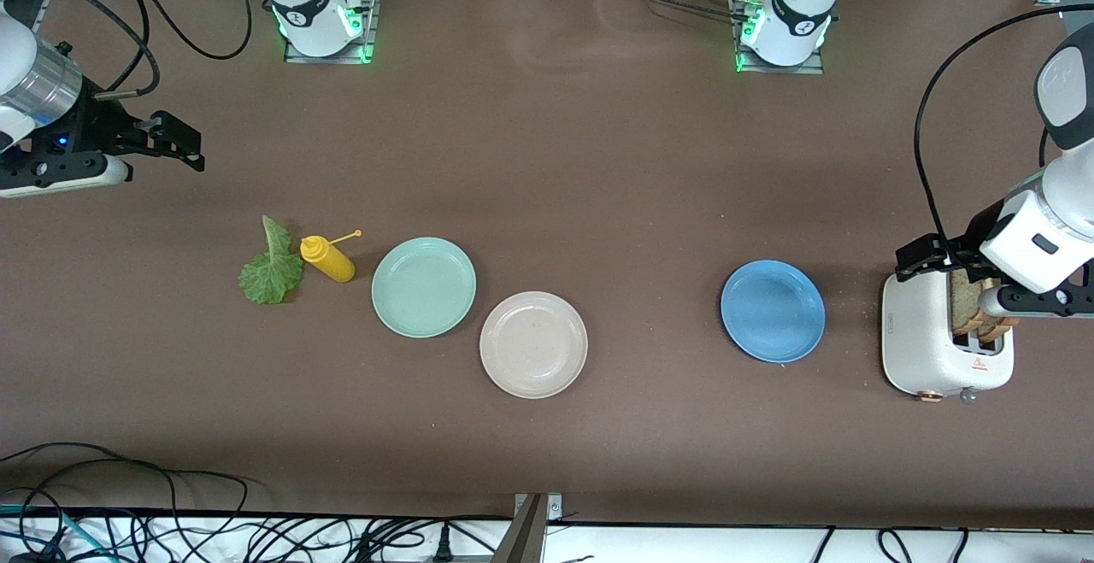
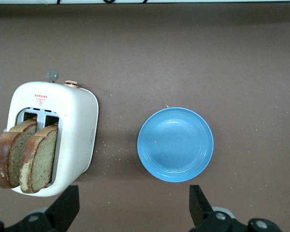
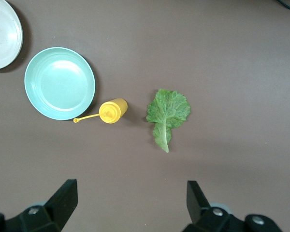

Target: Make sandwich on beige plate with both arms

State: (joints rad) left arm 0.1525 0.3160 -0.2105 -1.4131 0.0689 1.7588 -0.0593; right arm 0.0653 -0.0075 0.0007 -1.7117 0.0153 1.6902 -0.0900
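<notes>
Two bread slices (image 2: 26,157) stand in your toaster (image 1: 944,349); the lettuce leaf (image 1: 272,268) lies near the bottle (image 1: 327,258). Your beige plate (image 1: 533,344) sits bare. Left gripper (image 2: 134,205) and right gripper (image 3: 130,200) hover spread.

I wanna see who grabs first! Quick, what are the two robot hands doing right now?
Left gripper: open, holding nothing, up over the toaster.
Right gripper: open, holding nothing, up near the lettuce leaf.
</notes>
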